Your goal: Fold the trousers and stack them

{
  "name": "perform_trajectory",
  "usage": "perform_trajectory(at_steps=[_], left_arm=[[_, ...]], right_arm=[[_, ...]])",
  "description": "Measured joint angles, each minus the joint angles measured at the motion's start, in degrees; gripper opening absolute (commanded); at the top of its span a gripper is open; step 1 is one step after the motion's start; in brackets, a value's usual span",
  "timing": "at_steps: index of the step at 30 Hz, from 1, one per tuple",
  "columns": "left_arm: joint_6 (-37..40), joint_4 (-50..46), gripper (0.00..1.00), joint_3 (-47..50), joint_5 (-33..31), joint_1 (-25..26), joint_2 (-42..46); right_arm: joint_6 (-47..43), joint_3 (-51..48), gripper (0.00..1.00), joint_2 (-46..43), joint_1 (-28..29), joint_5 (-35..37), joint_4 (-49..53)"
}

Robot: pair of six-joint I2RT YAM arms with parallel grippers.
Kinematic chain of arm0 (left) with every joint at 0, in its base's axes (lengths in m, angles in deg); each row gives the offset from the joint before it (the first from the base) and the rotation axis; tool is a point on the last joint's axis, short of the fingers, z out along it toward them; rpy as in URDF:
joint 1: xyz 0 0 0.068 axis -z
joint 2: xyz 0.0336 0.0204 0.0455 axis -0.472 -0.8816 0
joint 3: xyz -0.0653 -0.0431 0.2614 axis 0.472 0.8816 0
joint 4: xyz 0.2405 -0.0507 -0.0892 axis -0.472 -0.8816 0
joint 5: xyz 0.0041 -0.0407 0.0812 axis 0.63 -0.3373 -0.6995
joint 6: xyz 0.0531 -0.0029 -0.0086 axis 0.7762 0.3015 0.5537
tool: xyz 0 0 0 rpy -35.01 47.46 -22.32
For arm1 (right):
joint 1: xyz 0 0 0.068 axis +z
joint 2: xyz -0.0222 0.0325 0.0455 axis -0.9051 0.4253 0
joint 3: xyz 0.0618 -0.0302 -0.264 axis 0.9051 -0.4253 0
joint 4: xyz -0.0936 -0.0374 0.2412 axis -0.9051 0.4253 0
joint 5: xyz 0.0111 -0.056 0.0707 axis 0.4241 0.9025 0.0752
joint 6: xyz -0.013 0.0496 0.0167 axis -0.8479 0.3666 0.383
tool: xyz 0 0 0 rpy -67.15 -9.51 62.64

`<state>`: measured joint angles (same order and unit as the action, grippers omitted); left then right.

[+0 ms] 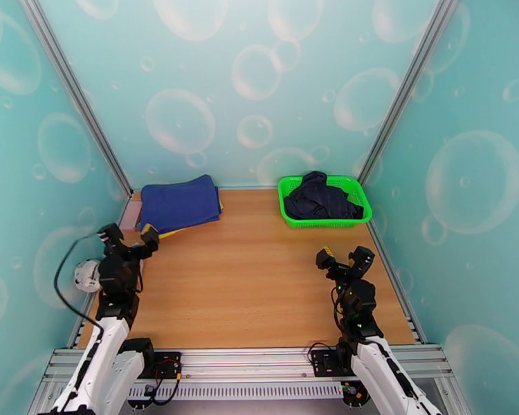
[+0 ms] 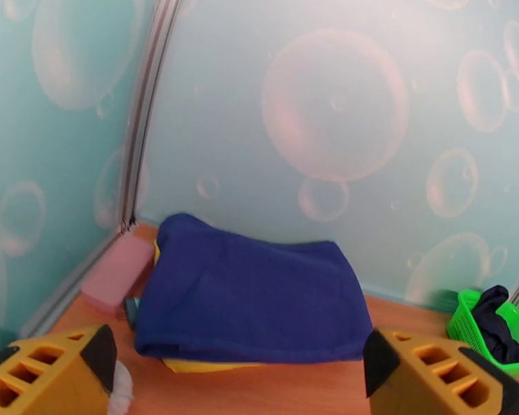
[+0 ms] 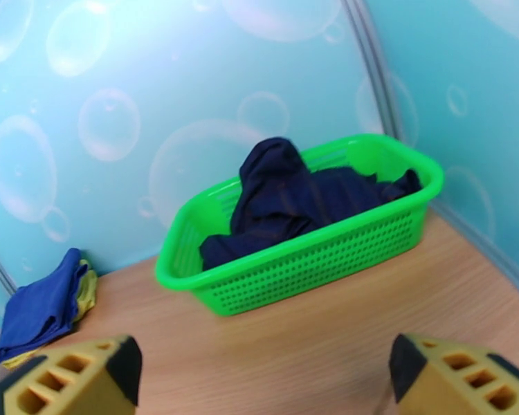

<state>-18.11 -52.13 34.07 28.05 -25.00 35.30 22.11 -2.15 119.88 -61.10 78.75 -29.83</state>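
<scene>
I count one pair of blue trousers [image 1: 180,202], one yellow cloth [image 2: 211,366], one pink block [image 2: 117,271], one green basket [image 1: 329,222] and one dark navy garment [image 1: 322,198]. I have two grippers, the left gripper [image 1: 129,235] and the right gripper [image 1: 343,257], and one desk [image 1: 259,271].

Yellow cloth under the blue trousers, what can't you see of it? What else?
Bright yellow cloth: left wrist view, folded royal-blue soft trousers cover all but its edge.
Crumpled dark navy garment: right wrist view, green plastic basket hides its lower part; kind unclear.
</scene>
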Motion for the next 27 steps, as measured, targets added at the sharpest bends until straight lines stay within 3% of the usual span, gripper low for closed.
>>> perform_trajectory(at_steps=[3,7,14,21,27], left_arm=[[1.1,13.8,0.99,12.3,-4.3,0.7,-7.4],[0.9,33.0,0.99,12.9,-4.6,-4.0,-19.6],[3.3,53.8,0.99,11.5,-0.7,-6.3,-39.8],[5.2,53.5,0.99,6.2,4.4,-6.5,-41.7],[10.4,52.7,0.99,4.2,5.2,-1.5,-41.7]], right_arm=[[-2.2,-0.8,0.99,0.1,-0.7,2.1,-5.0],[-4.7,-0.8,0.99,7.1,-1.9,2.2,-13.1],[-8.2,-0.9,0.99,37.7,-2.8,-1.5,-33.7],[-12.7,3.4,0.99,59.4,-3.8,-5.2,-48.4],[-13.2,12.7,0.99,59.1,-4.9,-8.3,-41.7]])
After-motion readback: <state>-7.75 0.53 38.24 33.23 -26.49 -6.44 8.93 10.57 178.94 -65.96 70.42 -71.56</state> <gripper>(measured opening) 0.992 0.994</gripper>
